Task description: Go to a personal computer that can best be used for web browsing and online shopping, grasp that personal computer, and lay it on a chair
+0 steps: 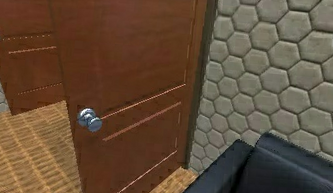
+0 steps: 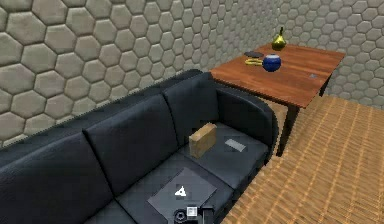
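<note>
Pincer (image 2: 186, 214) first: its dark body and small white squares peek over the arm side view's bottom edge, against a flat thing lying on a seat, so it cannot be told whether it holds anything. One flat grey laptop (image 2: 182, 192), a thin rectangle with a pale mark on its lid, lies on a seat cushion of the one black sofa (image 2: 120, 150), right at the pincer. Farther along the same seat lie one small tan box (image 2: 204, 138) and one small light grey flat thing. The sofa is smooth and leathery, with rounded arms. Beside its far arm stands one brown wooden desk (image 2: 300, 75) on straight legs, bearing several small things, among them a round blue bowl (image 2: 271, 63), a yellow bulb-shaped vessel (image 2: 279, 41) and a dark flat item (image 2: 250, 54). Grey hexagon tiles cover the wall (image 2: 100, 50); the floor (image 2: 340, 160) is tan with a woven grain. Ahead stand two reddish wooden doors, the near door (image 1: 127, 71) and the far door (image 1: 22, 57), each panelled, each with one round metal knob.
</note>
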Tool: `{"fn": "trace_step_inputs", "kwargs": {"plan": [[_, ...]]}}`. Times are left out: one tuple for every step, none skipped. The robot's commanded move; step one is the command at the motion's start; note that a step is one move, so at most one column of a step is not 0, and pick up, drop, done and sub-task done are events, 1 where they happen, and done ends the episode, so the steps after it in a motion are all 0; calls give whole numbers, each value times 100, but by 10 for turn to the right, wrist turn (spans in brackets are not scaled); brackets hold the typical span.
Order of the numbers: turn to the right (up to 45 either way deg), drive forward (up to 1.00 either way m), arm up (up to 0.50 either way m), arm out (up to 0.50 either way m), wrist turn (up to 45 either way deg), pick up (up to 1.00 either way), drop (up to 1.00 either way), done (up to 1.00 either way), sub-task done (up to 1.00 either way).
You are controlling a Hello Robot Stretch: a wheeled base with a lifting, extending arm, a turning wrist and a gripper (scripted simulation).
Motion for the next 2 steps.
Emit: {"fn": "trace_step_inputs", "kwargs": {"plan": [[0, 0, 0, 0, 450, 0, 0, 0, 0], [0, 0, 0, 0, 450, 0, 0, 0, 0]]}}
